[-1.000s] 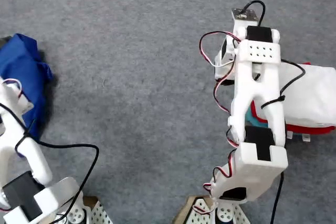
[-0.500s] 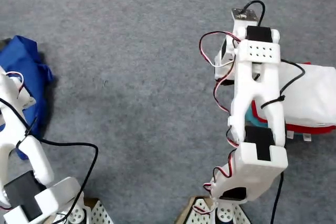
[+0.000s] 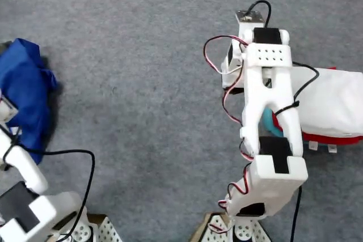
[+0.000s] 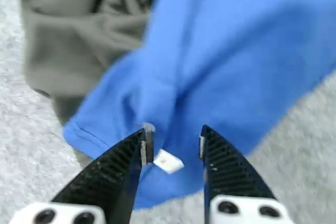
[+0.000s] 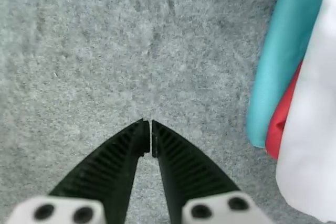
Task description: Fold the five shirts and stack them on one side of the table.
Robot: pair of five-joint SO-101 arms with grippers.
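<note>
The blue shirt [image 3: 25, 92] lies crumpled at the left edge of the grey table [image 3: 142, 83], well apart from the other clothes. In the left wrist view the left hand [image 4: 172, 142] is just above the hem of this shirt. Its two black fingers [image 4: 123, 163] stand apart with a rather narrow gap, and blue cloth shows between them. A small white label [image 4: 168, 162] on the hem lies between the fingertips, but I cannot tell if the fingers touch the cloth. Beside the blue shirt, partly under it, there is a grey shirt [image 4: 79, 30], also not folded. On the right side of the table is a stack of folded shirts: the white shirt [image 3: 332, 106] is on top, the red shirt [image 3: 334, 138] shows under it as a thin edge, and the teal shirt [image 3: 266, 124] shows at the stack's side facing the table's middle. The right arm [image 3: 266, 111] stretches over the table next to this stack and covers part of it. In the right wrist view the right hand [image 5: 147, 129] is over bare table just beside the teal edge, with its fingers closed together and nothing between them.
</note>
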